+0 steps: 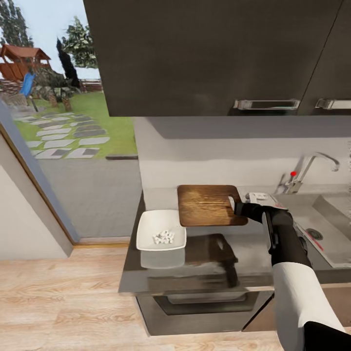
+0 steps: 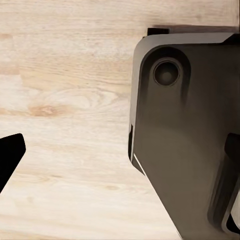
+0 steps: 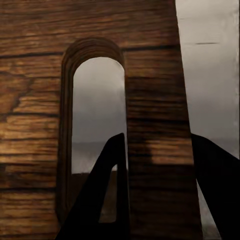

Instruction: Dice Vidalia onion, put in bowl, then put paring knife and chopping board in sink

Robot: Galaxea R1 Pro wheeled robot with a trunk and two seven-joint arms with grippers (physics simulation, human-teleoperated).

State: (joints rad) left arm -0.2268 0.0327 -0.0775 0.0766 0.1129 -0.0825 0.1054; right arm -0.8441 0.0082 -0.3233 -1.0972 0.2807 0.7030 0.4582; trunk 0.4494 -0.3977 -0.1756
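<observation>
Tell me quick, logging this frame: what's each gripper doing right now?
Left gripper: open; both dark fingertips show, wide apart.
Right gripper: closed on the board at its handle slot, holding it above the countertop.

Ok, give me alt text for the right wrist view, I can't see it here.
The right gripper pinches the brown wooden chopping board by the strip beside its handle slot, one dark finger in the slot, the other past the board's edge. Grey countertop shows beyond.
</observation>
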